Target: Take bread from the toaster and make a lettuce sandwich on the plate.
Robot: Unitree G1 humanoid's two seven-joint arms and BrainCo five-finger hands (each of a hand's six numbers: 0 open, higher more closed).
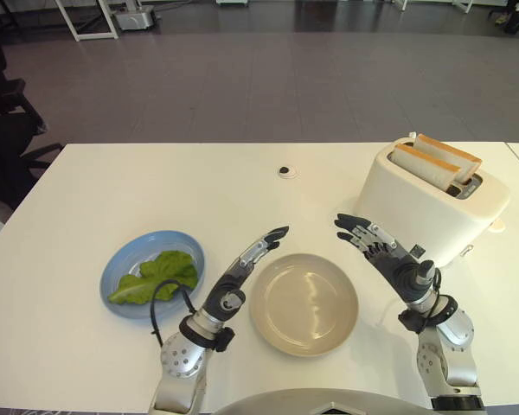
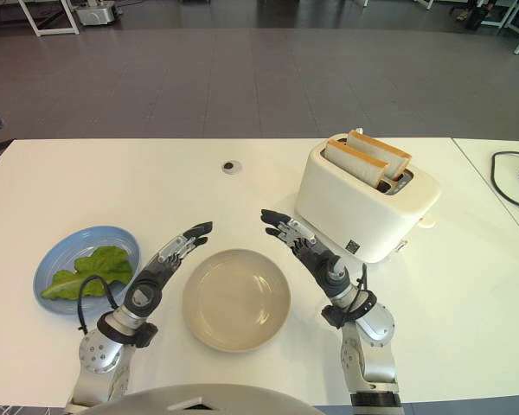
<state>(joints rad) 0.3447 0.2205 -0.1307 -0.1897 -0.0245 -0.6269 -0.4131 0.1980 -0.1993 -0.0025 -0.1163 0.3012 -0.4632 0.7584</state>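
bread: two slices [image 1: 437,162] stood upright in the toaster [image 1: 419,216], tops sticking out
lettuce: lay on the blue dish [image 1: 121,258], left of the plate [image 1: 304,303]
left hand [image 1: 246,264]: fingers straight, empty, beside the plate
right hand [image 1: 376,246]: fingers spread, empty, near the toaster
handling: toast probably light, stiff, crumbly; pinch an exposed top edge gently

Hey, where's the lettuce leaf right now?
The lettuce leaf lies in the blue plate on the robot's left, just left of the left hand and the empty beige plate.
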